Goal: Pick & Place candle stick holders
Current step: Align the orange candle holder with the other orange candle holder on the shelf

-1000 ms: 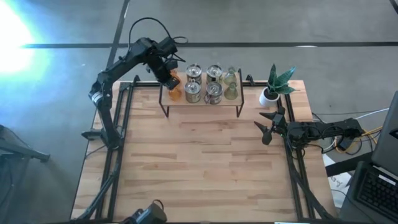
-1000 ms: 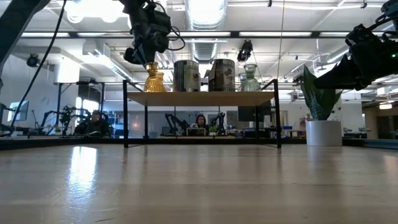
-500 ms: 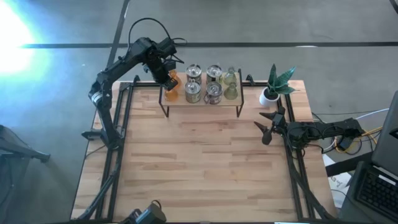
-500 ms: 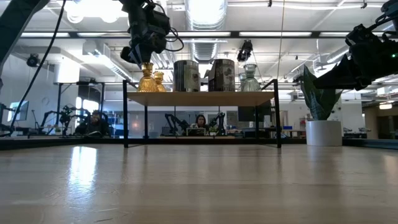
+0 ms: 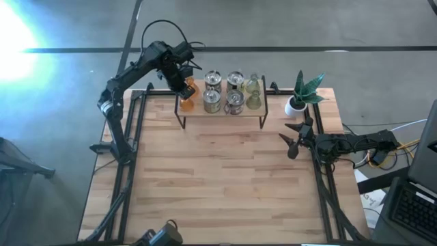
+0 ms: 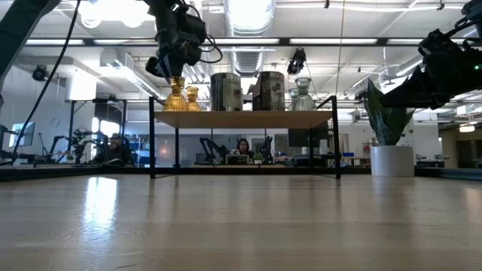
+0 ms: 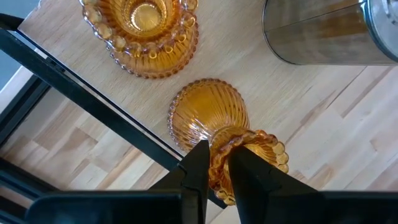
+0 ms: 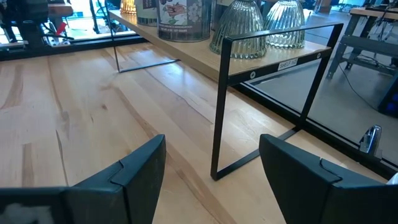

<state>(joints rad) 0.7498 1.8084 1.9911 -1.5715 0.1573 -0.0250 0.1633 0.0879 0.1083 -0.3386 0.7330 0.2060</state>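
Up on the small wooden shelf with thin black metal legs (image 5: 222, 111), standing at the far edge of the light plank table (image 5: 218, 184), the count from the high view comes to eight small holders in four pairs. There are two orange ribbed glass candle stick holders (image 5: 190, 94) at the shelf's left end, two silvery tin-like holders (image 5: 212, 102) with (image 5: 234, 102) in front and two more tops just behind them, and two pale green ribbed glass holders (image 5: 253, 100) at the right end. So that makes two orange, four silvery, two green if the back row is counted separately.

The left gripper (image 7: 219, 167) is over the shelf's left end, and its two dark fingers (image 7: 198, 171) are pinched narrow around the beaded rim of one orange holder (image 7: 208, 121), which stands near the shelf's front edge. The second orange holder (image 7: 144, 28) sits just beside it, apart from the fingers, open cup up. One silvery holder (image 7: 329, 31) stands near them.

The right gripper (image 5: 295, 139) waits low near the table's right edge, fingers spread wide, holding nothing. One green spiky plant in a white pot (image 5: 300, 96) stands on the table right of the shelf, near that arm.
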